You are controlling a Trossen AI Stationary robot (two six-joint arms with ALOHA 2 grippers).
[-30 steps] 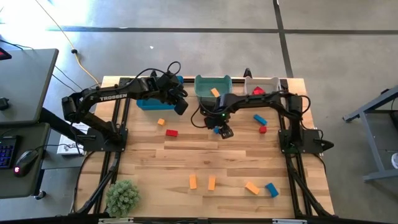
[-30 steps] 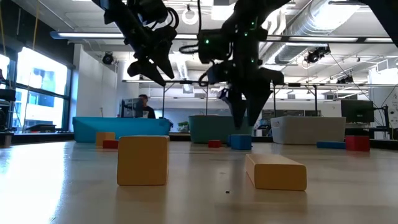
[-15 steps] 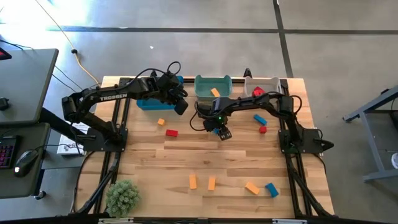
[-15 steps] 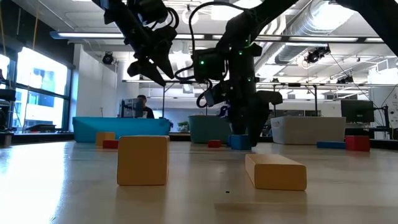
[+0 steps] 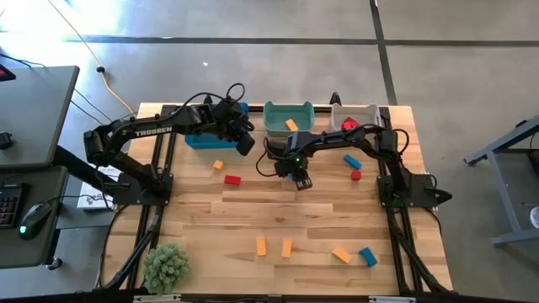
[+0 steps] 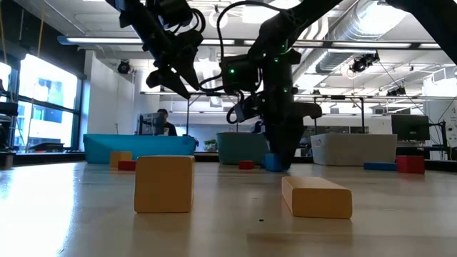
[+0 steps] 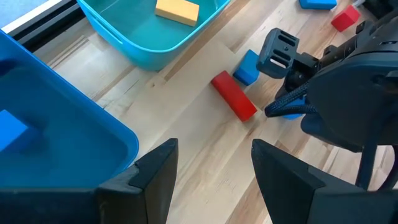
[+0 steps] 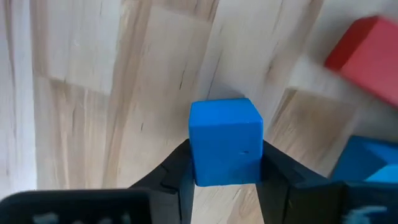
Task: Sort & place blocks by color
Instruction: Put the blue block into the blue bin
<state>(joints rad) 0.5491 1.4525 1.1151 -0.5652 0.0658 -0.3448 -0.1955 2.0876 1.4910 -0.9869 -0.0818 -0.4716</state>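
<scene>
A: Mid-table, in front of the teal bin (image 5: pixel 288 115), we have the right gripper (image 5: pixel 299 178) pinching a blue cube (image 8: pixel 225 149) low over the wood.

B: Noted. Red bar (image 7: pixel 233 95) and another blue block (image 7: pixel 247 66) sit close; we risk clipping them when lifting. Left gripper (image 5: pixel 244 139), spread and empty, hovers by the blue bin (image 5: pixel 195 140).

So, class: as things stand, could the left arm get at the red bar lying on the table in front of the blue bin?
Probably yes. The left gripper hangs open high up behind the red bar, which lies close to an orange block on bare wood, while the right gripper is busy farther along.
</scene>
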